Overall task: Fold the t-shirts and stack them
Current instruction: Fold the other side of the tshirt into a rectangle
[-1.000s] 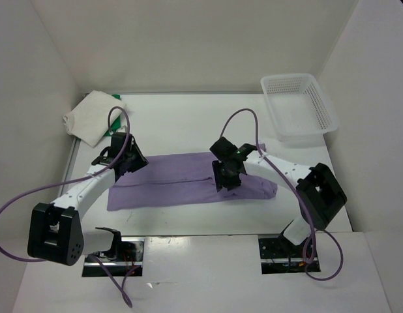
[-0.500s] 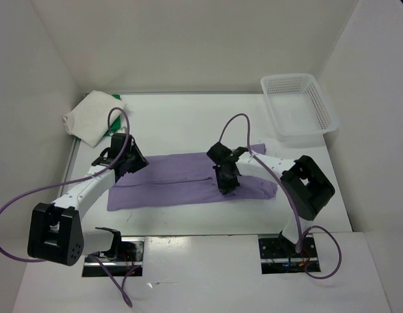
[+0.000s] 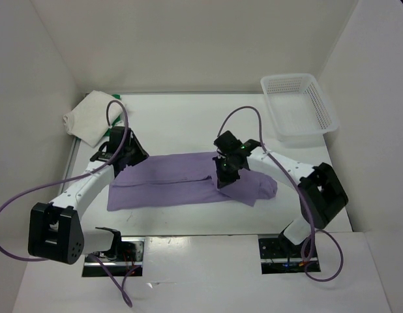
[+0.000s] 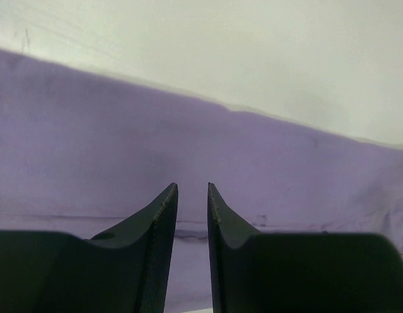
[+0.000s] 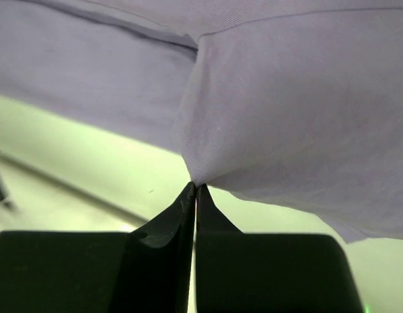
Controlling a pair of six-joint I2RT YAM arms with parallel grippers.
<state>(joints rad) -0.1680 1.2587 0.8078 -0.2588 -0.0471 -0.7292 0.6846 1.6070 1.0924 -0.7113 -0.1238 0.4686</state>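
- Folding of the lavender t-shirt (image 3: 169,184) is judged about half done: it is laid as a long band across the centre of the frame, not yet shortened or stacked.
- A peak of that cloth is pinched in the closed right gripper (image 5: 194,190), right of centre.
- The left gripper (image 4: 192,195) is held over the band's upper left part, jaws narrowly parted, with nothing between them.
- The white t-shirt (image 3: 84,119) is seen folded at upper left, laid on the green t-shirt (image 3: 117,98), of which only edges are shown.
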